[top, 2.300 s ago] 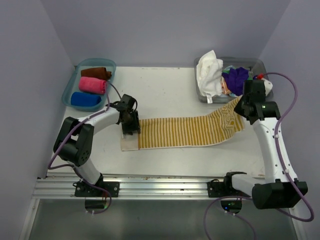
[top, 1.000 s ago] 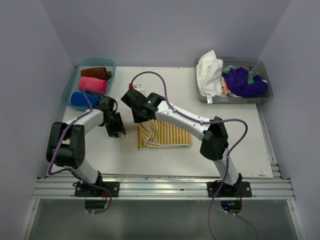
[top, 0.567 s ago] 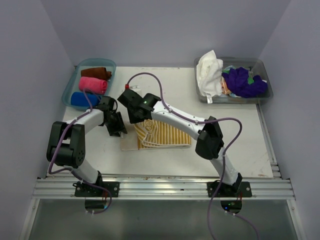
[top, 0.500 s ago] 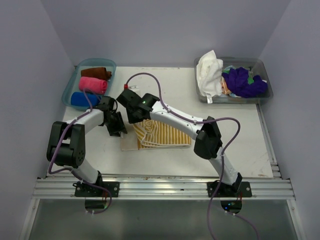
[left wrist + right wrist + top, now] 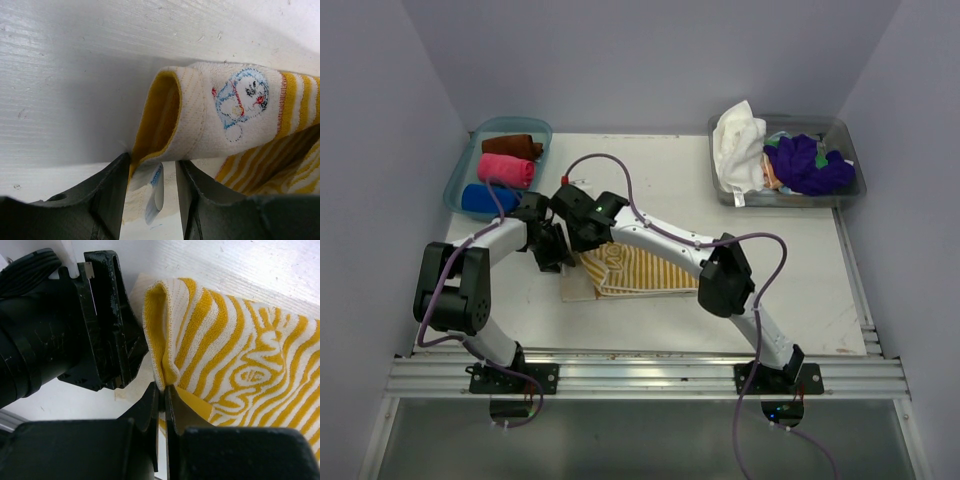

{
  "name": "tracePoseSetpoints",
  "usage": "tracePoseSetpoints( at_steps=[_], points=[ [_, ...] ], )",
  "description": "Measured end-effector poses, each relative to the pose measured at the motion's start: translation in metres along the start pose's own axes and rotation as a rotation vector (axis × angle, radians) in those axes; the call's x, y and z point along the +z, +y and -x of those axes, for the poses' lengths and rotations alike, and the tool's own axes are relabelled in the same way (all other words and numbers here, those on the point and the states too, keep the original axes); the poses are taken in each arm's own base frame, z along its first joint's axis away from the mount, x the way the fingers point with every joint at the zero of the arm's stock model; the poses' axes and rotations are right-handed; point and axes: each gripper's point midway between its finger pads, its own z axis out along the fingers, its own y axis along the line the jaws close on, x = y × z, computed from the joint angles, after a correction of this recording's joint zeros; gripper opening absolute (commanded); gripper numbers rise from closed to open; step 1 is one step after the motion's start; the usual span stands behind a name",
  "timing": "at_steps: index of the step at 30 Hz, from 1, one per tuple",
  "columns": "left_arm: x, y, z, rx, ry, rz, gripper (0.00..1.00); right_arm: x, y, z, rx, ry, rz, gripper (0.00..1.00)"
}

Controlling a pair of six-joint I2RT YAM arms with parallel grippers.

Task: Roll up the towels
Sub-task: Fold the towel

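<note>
- Mustard-striped towel point(image 5: 645, 272) is lying doubled, centre-left overhead.
- Right gripper point(image 5: 162, 390) is pinching its fold for placement.
- Left gripper point(image 5: 152, 172) is straddling a corner, seemingly anchoring; clamping unclear.

Robot lab cell: plain lilac walls point(image 5: 650, 60), white table point(image 5: 650, 170), aluminium mounting rail point(image 5: 640, 375).

White surface point(image 5: 660, 170) with a container at each far corner, lilac walls point(image 5: 640, 60) around it.
A light-blue plastic tray point(image 5: 548, 135) sits at the far left corner and a clear, grey-tinted tub point(image 5: 790, 201) at the far right, the two well apart. The plain walls close in the left, back and right sides. An aluminium rail point(image 5: 640, 375) runs along the near edge. Up close, the white paint shows scuffs and fine scratches.
</note>
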Motion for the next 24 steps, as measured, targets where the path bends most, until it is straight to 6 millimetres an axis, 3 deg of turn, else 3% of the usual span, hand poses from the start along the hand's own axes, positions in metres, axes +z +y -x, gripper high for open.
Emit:
tracePoseSetpoints(
  at_steps=[14,24],
  points=[
    [0.000,-0.001,0.000,-0.001,0.002,-0.006,0.46,-0.003,0.018,0.004,0.001,-0.005,0.059,0.00],
    [0.000,-0.001,0.000,-0.001,0.003,-0.006,0.46,0.022,0.018,-0.010,-0.006,0.021,0.031,0.00]
  ],
)
